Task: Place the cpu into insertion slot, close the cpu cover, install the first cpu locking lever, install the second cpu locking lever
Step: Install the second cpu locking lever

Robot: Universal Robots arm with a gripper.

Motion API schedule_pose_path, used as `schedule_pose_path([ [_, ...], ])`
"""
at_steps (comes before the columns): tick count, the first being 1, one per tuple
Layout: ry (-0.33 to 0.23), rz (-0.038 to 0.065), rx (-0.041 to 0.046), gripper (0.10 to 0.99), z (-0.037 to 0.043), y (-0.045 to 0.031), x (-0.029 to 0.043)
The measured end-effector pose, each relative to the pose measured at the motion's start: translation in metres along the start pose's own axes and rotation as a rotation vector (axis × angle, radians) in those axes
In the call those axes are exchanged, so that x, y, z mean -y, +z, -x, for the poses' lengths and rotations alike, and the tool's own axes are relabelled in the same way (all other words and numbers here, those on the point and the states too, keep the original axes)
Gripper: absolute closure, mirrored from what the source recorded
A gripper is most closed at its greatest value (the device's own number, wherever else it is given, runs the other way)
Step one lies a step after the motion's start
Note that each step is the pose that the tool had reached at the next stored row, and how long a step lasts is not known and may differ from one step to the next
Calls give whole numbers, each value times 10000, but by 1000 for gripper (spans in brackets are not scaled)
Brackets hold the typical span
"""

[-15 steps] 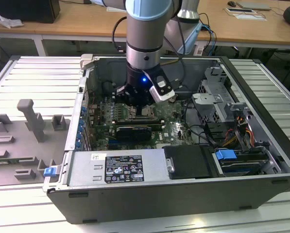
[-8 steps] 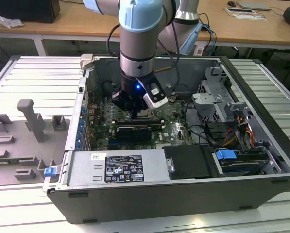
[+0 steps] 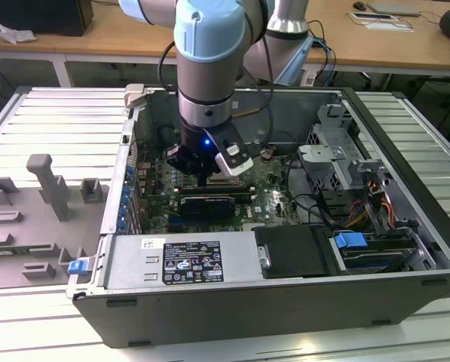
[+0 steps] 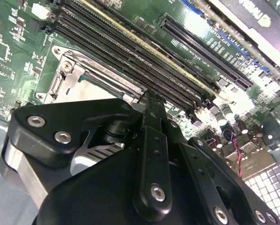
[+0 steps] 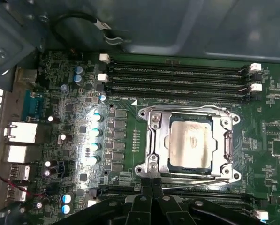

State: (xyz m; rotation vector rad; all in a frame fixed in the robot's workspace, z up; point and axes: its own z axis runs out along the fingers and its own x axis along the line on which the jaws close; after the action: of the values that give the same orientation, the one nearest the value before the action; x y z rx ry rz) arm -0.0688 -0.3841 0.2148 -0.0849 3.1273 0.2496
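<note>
First wrist view: the cpu point(image 5: 190, 143) lies seated in the insertion slot point(image 5: 164, 165), with the cpu cover point(image 5: 154, 140) shut flat around it on the green motherboard point(image 5: 50, 140). The gripper point(image 5: 151, 183) stands at the cover's near edge, just beside the chip; its two fingers are pressed together, holding nothing. Long black memory slots point(image 5: 177, 79) run along the cover's far side
</note>
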Motion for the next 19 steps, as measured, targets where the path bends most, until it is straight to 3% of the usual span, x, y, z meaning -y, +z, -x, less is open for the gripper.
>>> schedule_pose_path([
  [1, 0, 114, 7, 980, -5, 17, 13],
  [3, 0, 165, 10, 980, -10, 37, 19],
  [10, -10, 511, 42, 980, -48, 89, 50],
  [12, -9, 686, 54, 980, -51, 122, 55],
  [16, -12, 828, 61, 980, -55, 164, 62],
  [19, -13, 876, 60, 980, -72, 181, 65],
])
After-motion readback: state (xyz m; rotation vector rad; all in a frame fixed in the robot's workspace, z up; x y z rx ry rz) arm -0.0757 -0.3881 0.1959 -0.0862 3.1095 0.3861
